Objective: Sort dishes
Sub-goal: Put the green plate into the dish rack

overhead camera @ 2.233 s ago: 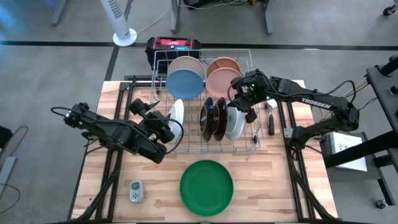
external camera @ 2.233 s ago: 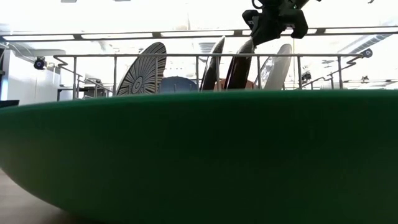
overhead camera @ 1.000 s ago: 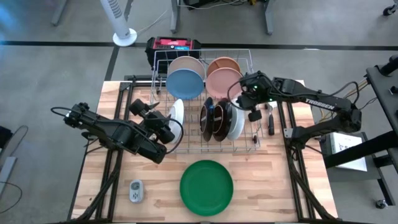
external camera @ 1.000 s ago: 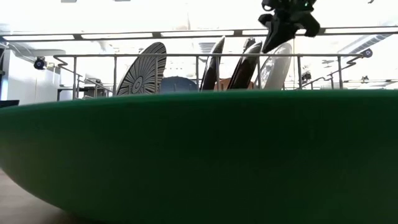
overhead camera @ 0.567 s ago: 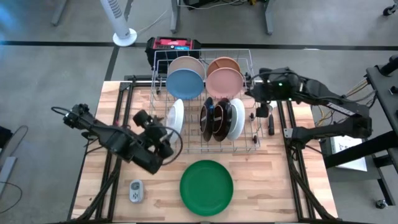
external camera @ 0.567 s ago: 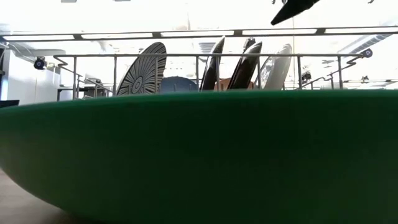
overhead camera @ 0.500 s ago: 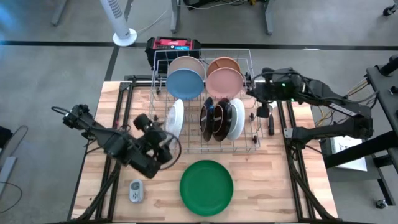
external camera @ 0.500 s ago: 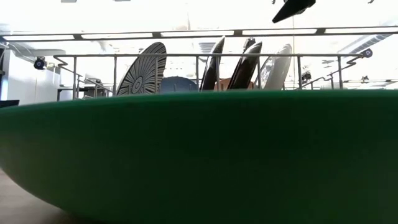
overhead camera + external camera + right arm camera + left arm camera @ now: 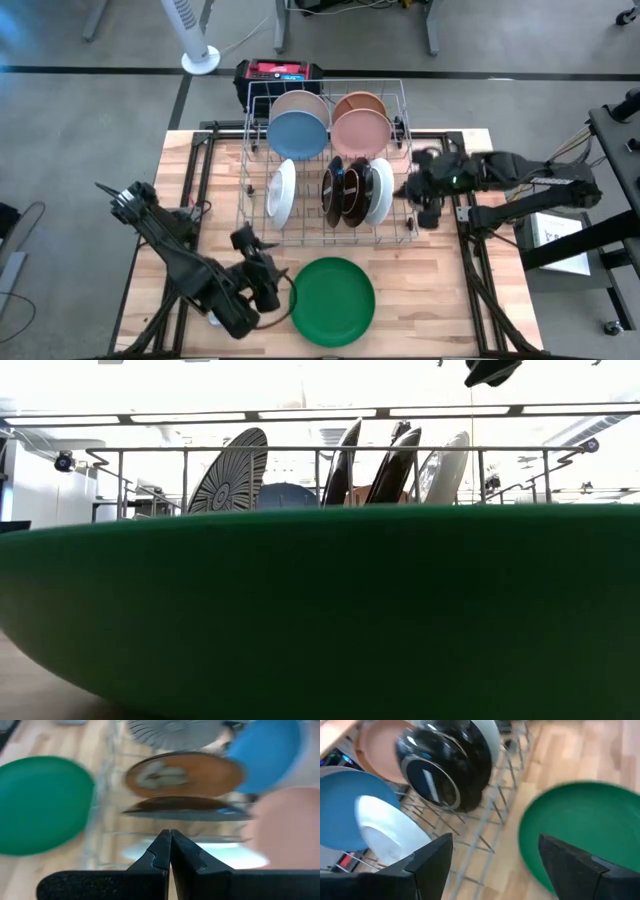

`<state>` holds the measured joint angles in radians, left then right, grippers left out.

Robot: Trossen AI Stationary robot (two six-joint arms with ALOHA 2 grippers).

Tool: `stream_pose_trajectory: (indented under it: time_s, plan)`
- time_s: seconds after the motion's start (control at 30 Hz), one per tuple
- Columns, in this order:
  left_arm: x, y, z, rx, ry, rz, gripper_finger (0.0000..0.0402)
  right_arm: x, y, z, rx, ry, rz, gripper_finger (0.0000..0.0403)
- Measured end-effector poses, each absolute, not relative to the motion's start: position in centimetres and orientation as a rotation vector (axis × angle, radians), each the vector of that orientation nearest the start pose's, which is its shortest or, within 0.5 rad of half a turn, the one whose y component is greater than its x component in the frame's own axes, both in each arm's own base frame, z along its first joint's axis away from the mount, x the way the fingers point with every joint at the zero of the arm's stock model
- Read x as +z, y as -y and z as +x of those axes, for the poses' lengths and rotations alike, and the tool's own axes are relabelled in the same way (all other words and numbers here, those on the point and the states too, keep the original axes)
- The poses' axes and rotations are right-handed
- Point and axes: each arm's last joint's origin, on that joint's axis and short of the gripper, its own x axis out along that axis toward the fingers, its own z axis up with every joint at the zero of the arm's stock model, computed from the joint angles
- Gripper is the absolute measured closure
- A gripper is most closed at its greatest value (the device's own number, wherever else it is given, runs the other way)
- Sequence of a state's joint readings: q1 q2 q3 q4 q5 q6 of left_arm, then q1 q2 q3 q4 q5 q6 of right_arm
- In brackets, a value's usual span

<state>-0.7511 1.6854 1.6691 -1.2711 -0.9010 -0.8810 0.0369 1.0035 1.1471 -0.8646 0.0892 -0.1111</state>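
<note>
Most dishes stand in the rack (image 9: 327, 160); only the green plate (image 9: 332, 301) lies on the desk (image 9: 450, 290). Left end effector (image 9: 268, 287) is wide open beside it, empty; right end effector (image 9: 418, 192) is closed, empty.

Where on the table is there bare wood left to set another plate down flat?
Bare wood lies right of the green plate, in front of the rack, out to the right arm's black rail. The strip left of the rack is also open. It is crowded left of the green plate, where the open left gripper sits, and beside the rack's right end, by the shut right gripper.
</note>
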Motion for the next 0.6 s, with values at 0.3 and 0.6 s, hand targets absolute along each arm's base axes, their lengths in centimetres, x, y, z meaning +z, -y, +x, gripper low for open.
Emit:
stream_pose_trajectory:
  time_s: [0.3, 0.6]
  plan:
    - [31.4, 22.5, 25.2, 0.434, -0.809, 0.066, 0.0139, 32.2, -5.2, 17.9, -0.028, -0.795, 0.002, 0.0403]
    - [29.6, 24.4, 24.8, 0.421, -0.873, -0.003, 0.0166, 28.5, -8.3, 16.9, -0.072, -0.839, 0.181, 0.0403]
